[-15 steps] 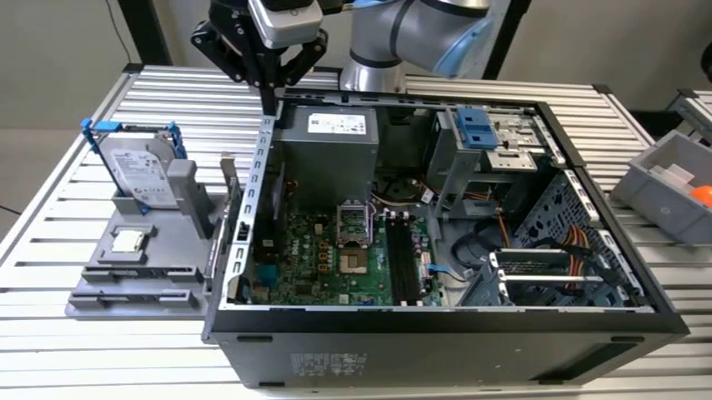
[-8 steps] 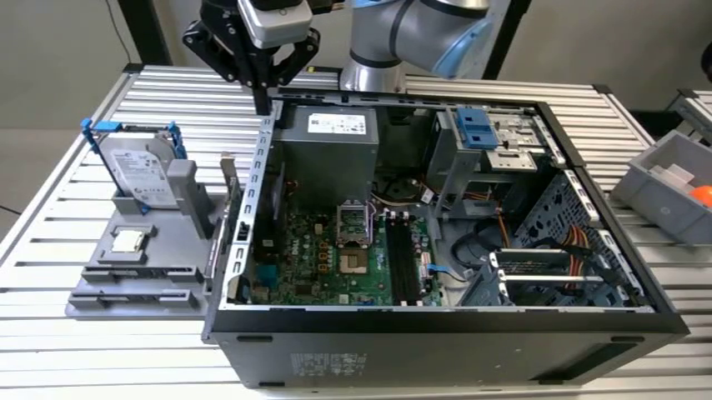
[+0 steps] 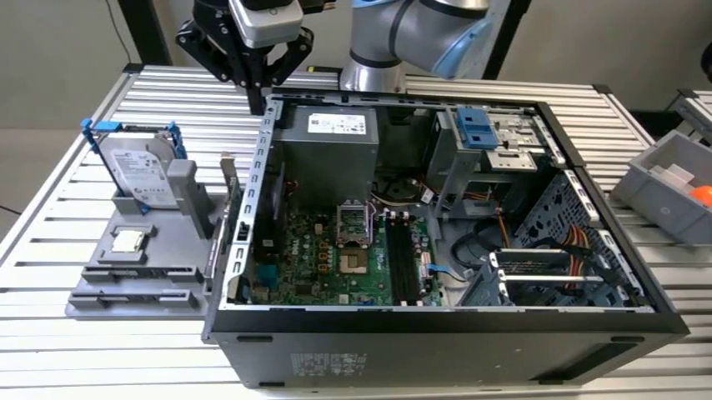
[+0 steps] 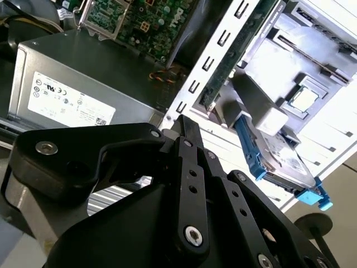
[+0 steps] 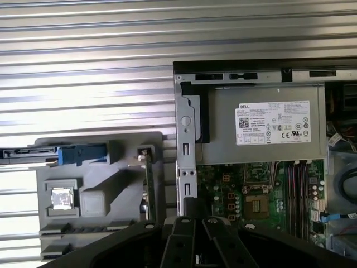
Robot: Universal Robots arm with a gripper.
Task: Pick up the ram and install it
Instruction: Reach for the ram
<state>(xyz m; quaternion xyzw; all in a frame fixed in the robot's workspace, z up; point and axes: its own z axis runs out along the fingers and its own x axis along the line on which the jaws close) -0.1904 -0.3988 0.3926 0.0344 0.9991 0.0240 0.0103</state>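
Bright, even light — glare streaks the table [image 5: 83,106]

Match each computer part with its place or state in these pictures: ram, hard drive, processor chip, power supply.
Parts:
1. ram
2. hard drive
3. processor chip
4. power supply

Places or states:
A. lying flat in the gray holder
B. inside the computer case
C. held in a blue frame
D. thin board standing on edge just outside the case wall

Pairs: 1-D, 2-C, 3-A, 4-B.
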